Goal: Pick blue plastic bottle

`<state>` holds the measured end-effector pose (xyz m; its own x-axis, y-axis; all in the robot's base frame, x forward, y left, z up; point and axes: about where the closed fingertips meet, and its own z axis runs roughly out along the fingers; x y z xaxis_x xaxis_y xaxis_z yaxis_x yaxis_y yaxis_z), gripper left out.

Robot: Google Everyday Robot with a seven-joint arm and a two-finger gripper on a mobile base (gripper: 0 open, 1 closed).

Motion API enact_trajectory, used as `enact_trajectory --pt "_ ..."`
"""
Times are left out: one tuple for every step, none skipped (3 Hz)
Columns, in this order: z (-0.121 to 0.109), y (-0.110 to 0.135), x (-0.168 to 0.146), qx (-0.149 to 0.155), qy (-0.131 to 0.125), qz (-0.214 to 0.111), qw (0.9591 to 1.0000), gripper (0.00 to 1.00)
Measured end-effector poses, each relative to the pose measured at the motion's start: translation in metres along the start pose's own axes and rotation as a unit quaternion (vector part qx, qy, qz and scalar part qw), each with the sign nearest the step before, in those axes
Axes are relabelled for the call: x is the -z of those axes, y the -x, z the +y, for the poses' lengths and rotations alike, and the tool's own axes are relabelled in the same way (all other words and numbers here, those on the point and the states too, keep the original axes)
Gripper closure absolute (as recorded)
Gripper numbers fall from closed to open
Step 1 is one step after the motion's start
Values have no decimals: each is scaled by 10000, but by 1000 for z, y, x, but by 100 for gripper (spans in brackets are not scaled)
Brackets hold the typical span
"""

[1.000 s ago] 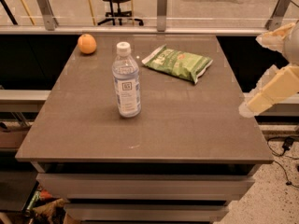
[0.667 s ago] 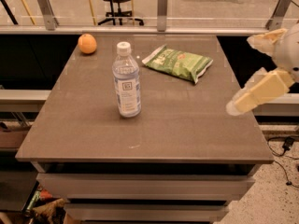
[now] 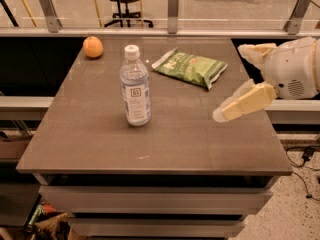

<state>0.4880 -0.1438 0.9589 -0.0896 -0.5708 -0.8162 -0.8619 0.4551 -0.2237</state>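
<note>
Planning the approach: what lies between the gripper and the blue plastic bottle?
Only bare table separates the open gripper, over the table's right edge, from the blue plastic bottle, in the camera view; the green bag lies farther back.

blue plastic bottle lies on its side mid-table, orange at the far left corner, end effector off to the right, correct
No: the camera view shows the blue plastic bottle standing upright mid-table. The orange is at the far left corner and the open end effector is off to the right.
</note>
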Motion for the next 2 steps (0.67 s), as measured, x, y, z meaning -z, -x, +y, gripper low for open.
enact_trajectory --pt "4 2 -24 -149 182 -439 9988 0" --pt "9 7 -44 -273 419 -725 9961 0"
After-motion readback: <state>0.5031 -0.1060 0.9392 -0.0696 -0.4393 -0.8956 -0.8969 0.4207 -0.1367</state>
